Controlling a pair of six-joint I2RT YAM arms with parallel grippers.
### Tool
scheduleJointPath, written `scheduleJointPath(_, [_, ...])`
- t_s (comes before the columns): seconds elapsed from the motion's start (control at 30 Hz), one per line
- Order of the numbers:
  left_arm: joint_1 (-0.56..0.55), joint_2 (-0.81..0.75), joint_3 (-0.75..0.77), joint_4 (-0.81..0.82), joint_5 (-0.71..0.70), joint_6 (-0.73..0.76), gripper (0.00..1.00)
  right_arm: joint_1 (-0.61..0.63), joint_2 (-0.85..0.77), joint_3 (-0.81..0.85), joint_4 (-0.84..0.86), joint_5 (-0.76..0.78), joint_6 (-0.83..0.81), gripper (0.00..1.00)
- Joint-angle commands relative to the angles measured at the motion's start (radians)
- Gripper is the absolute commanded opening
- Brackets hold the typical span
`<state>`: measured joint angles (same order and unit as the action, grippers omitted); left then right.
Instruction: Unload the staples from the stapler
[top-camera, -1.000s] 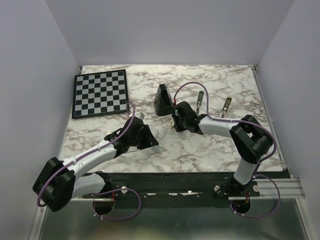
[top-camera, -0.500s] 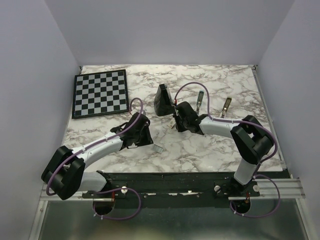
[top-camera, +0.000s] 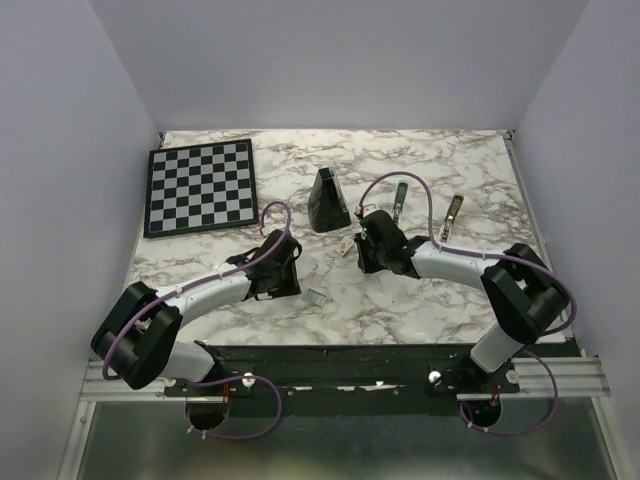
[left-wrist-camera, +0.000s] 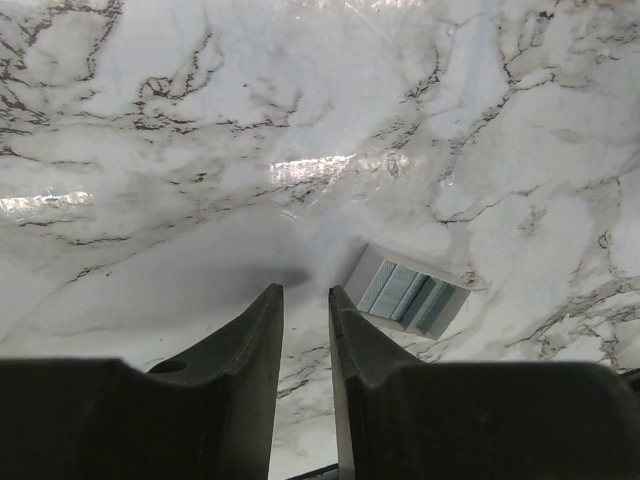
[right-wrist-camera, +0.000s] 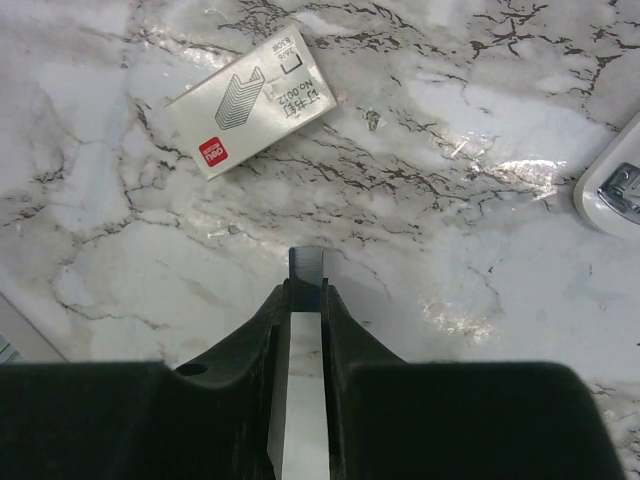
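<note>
The stapler (top-camera: 400, 200), a slim light blue and silvery bar with a dark end, lies at the back of the marble table beyond my right arm. My right gripper (top-camera: 364, 252) (right-wrist-camera: 306, 284) is shut on a tiny grey ridged strip of staples (right-wrist-camera: 307, 266), which sticks out past the fingertips just above the table. My left gripper (top-camera: 286, 278) (left-wrist-camera: 305, 292) hovers low over the marble. Its jaws are open by a narrow gap with nothing between them.
A small open tray of staples (left-wrist-camera: 410, 295) (top-camera: 317, 296) lies ahead and right of the left fingers. A staple box sleeve (right-wrist-camera: 250, 100) (top-camera: 343, 250) lies before the right gripper. Black wedge (top-camera: 325, 200), olive-brown bar (top-camera: 452, 215), chessboard (top-camera: 200, 187) stand behind.
My left gripper came down and shifted a little left, beside the small tray, and its jaws narrowed. My right gripper closed tighter and shifted right, away from the black wedge.
</note>
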<state>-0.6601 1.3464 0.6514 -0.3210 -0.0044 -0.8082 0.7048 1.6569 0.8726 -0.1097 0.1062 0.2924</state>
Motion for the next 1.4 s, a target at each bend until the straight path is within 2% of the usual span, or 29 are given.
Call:
scheduleJointPath(0.0, [0.002,0.014,-0.024,0.026,0.023,-0.012,0.32,0.001,-0.084,-0.032,-0.036,-0.039,0.039,0.23])
scheduleJointPath(0.23, [-0.003,-0.015,-0.082,0.097,0.105,-0.071,0.33,0.002,-0.149,-0.072,-0.048,-0.033,0.051,0.22])
scheduleJointPath(0.57, [-0.033,-0.016,-0.121,0.161,0.141,-0.114,0.33,0.001,-0.220,-0.112,-0.050,-0.059,0.071,0.22])
scheduleJointPath(0.73, [-0.085,-0.009,-0.130,0.221,0.172,-0.178,0.33,0.005,-0.275,-0.122,-0.048,-0.095,0.103,0.22])
scheduleJointPath(0.87, [-0.107,-0.032,-0.119,0.220,0.179,-0.198,0.33,0.028,-0.305,-0.119,-0.044,-0.100,0.166,0.22])
scheduleJointPath(0.93, [-0.105,-0.085,-0.096,0.163,0.121,-0.187,0.33,0.062,-0.304,-0.109,-0.045,-0.100,0.191,0.22])
scheduleJointPath(1.03, [-0.055,-0.157,-0.055,0.071,0.083,-0.125,0.35,0.126,-0.284,-0.069,-0.065,-0.071,0.229,0.22])
scheduleJointPath(1.13, [0.086,-0.188,-0.007,-0.004,0.135,-0.027,0.36,0.206,-0.221,-0.006,-0.088,-0.037,0.244,0.22])
scheduleJointPath(1.3, [0.354,-0.191,0.083,-0.136,0.201,0.182,0.40,0.323,-0.091,0.091,-0.099,-0.011,0.169,0.22])
scheduleJointPath(1.37, [0.416,-0.187,0.108,-0.154,0.198,0.230,0.43,0.341,-0.068,0.114,-0.097,-0.005,0.136,0.22])
